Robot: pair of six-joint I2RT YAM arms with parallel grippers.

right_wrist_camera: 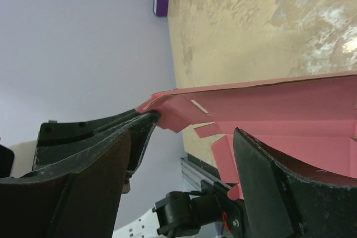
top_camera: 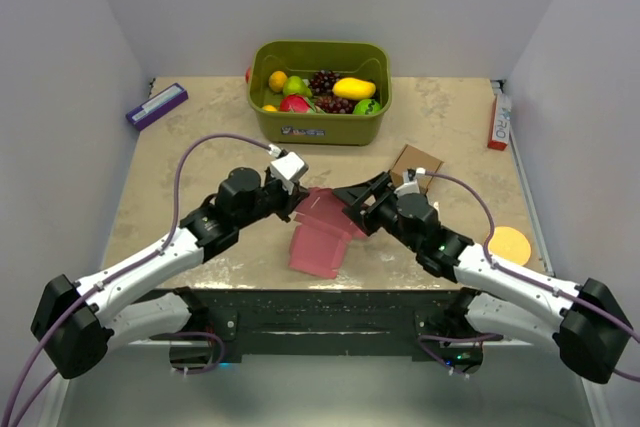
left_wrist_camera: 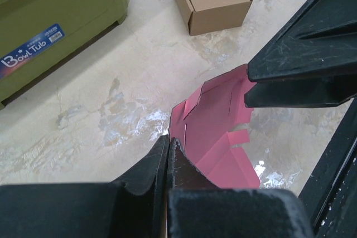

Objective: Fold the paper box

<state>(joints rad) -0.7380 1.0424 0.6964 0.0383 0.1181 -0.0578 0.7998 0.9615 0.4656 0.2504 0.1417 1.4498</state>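
Note:
The paper box is a flat pink-red cutout with flaps (top_camera: 318, 239), partly lifted off the table between the two arms. My left gripper (top_camera: 300, 205) is shut on its left edge; in the left wrist view the jaws (left_wrist_camera: 169, 140) pinch the card's corner, and the card (left_wrist_camera: 215, 132) spreads out beyond them. My right gripper (top_camera: 352, 209) is open at the card's right side. In the right wrist view its fingers (right_wrist_camera: 184, 154) stand wide apart with the card (right_wrist_camera: 290, 104) and its flaps across the gap. The right gripper's fingers (left_wrist_camera: 301, 59) also show in the left wrist view.
A green tub (top_camera: 320, 122) of toy fruit stands at the back centre. A small brown cardboard box (top_camera: 415, 162) sits just behind the right gripper. A purple box (top_camera: 157, 105) lies back left, a red-white box (top_camera: 498, 119) against the right wall, an orange disc (top_camera: 510, 245) at right.

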